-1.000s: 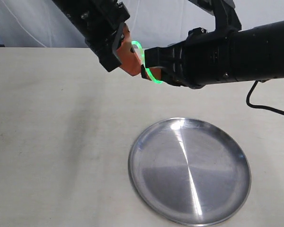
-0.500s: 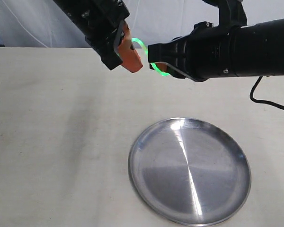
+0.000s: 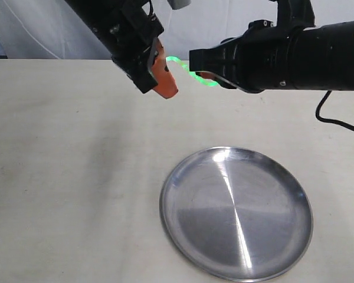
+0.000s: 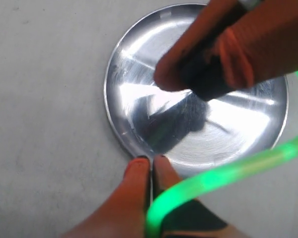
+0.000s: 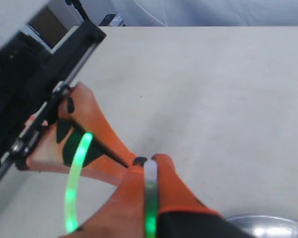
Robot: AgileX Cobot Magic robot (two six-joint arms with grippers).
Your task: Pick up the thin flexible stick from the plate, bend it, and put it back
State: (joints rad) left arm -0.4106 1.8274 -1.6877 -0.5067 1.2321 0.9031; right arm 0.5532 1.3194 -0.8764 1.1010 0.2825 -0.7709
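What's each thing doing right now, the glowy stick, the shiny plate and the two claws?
thin flexible stick, curved, held in the air at both ends.
plate, lying flat, nothing on it.
left gripper, shut on the stick.
right gripper, shut on the stick.

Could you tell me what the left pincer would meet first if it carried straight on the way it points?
Probably the plate, near its rim: the left pincer aims down at it, though depth is unclear.

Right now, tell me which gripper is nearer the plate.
Right, narrowly, it seems. The right gripper hangs past the far rim of the plate; the left gripper hangs farther to the left.
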